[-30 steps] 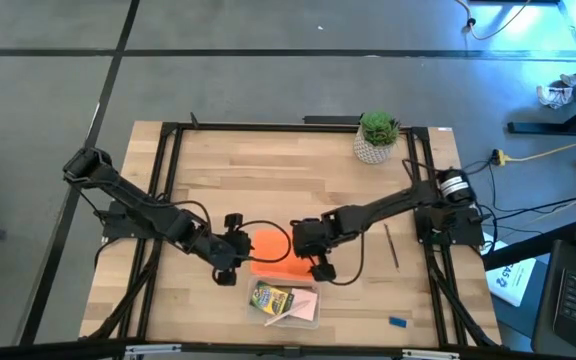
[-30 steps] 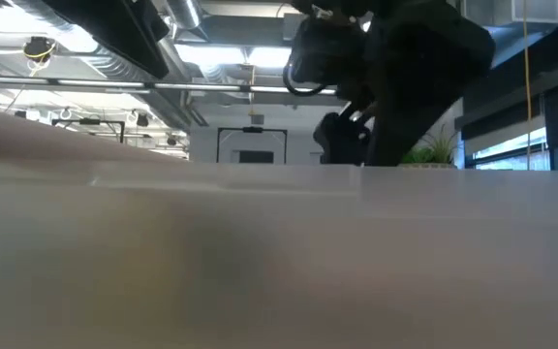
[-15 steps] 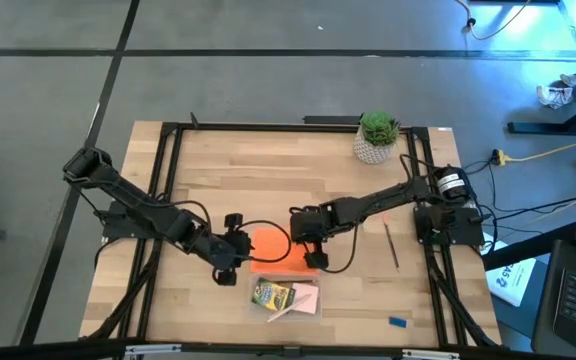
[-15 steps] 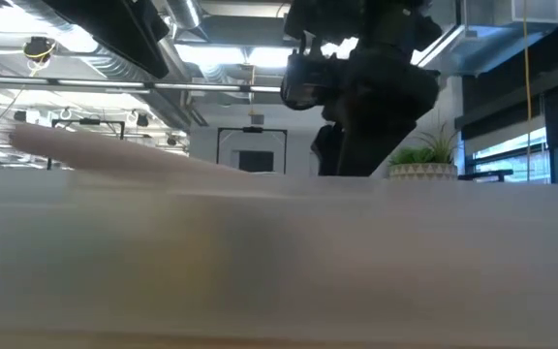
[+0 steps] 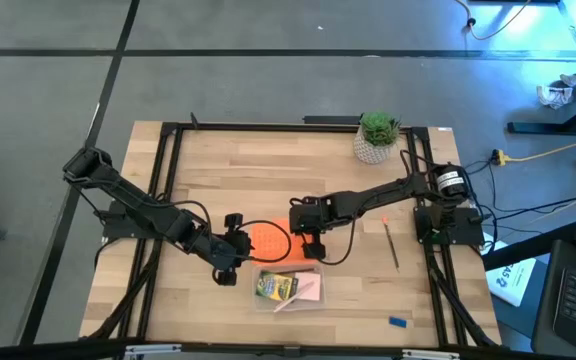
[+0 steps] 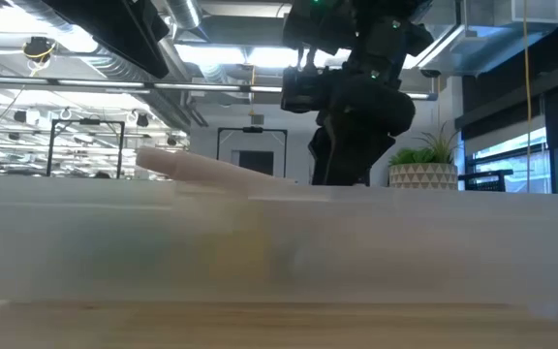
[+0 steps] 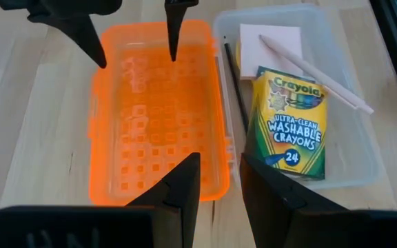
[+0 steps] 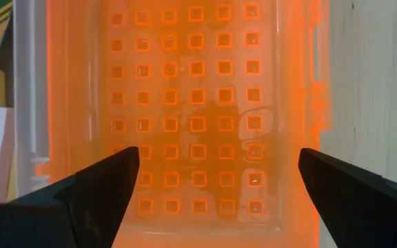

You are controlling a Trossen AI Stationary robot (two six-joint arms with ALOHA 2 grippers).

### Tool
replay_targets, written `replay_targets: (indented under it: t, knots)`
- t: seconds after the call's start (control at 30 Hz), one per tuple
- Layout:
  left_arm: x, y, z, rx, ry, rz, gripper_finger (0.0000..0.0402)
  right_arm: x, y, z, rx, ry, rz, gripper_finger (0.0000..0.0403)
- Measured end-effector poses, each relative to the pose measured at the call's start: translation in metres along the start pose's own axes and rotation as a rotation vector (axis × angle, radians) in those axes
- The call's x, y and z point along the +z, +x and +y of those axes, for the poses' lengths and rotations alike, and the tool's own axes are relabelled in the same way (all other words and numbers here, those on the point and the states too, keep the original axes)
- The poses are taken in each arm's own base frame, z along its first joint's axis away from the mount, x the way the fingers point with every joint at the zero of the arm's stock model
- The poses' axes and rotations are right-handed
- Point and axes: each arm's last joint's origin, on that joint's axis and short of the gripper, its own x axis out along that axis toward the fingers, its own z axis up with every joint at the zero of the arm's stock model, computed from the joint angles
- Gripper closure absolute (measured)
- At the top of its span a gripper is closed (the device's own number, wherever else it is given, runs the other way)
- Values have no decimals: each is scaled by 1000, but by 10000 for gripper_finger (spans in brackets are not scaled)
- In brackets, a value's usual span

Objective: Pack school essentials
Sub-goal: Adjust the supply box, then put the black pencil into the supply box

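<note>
A clear case (image 5: 319, 300) lies open mid-table, its orange lid (image 5: 273, 243) flat beside it on the far side. In the case are a green-and-yellow crayon box (image 7: 291, 120), a pale pink pad (image 7: 271, 41), a light pencil (image 7: 316, 69) and a dark pen (image 7: 234, 83). My left gripper (image 7: 219, 172) stands at the case's left end, fingers a little apart over the seam where lid and case meet. My right gripper (image 8: 219, 149) hangs wide open over the lid (image 8: 198, 103) near its right end, pointing steeply down. My left gripper's fingers (image 7: 185, 182) stand on either side of the seam at the case's left end; I cannot tell whether they touch it. My right gripper's fingertips (image 7: 103, 63) reach down at the lid's right end (image 7: 143, 76) from above; whether they touch it I cannot tell.
A thin pencil (image 5: 391, 245) lies on the bare wood right of the lid. A tiny blue piece (image 5: 398, 322) sits near the front edge. The potted plant (image 5: 377, 137) stands at the far right. A black frame (image 5: 168, 200) borders the table.
My right gripper has gone from the case's right end toward the far edge and a little left, turning as it went, and now stands over the lid. The case, with its lid and contents, has slid toward the far edge, away from the low camera.
</note>
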Motion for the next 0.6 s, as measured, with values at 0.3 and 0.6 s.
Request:
replay_targets:
  t: [0.3,0.6]
  knots:
    - [0,0,0,0,2,0,305,1,0,-14,-88,3,-4,5]
    - [-1,-1,-2,-14,6,4,305,4,-38,4,-62,8,-75,5]
